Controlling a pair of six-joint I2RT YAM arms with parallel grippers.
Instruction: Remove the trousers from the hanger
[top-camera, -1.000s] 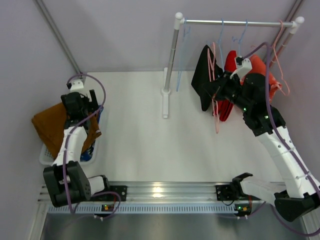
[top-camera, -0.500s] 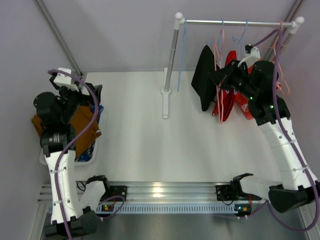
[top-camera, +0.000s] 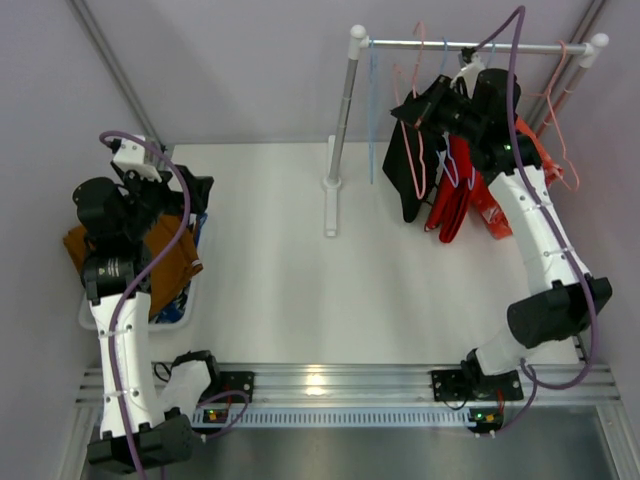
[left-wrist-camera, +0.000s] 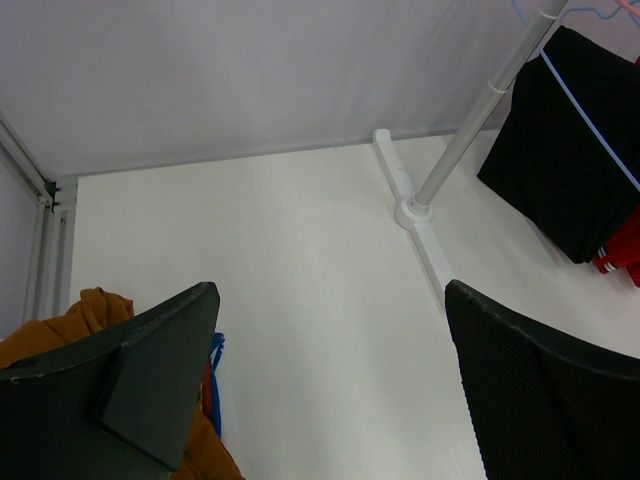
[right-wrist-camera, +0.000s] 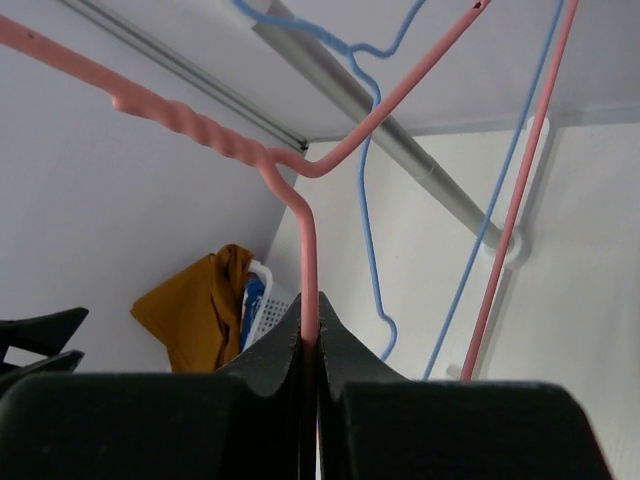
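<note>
My right gripper is raised beside the rack rod and is shut on the side wire of a pink hanger. Black trousers hang behind that hanger; they also show in the left wrist view. Red trousers hang just right of them on another hanger. Whether the pink hook still rests on the rod I cannot tell. My left gripper is open and empty, held above the basket. The basket holds tan-brown trousers and blue patterned trousers.
The rack's upright post stands on a white foot at the table's back centre. Blue hangers hang empty on the rod. An orange-red garment and a pink hanger hang at the rod's right end.
My right arm has moved toward the rod, bringing the pink hanger with it. My left arm rose from the basket, leaving the tan-brown trousers there.
</note>
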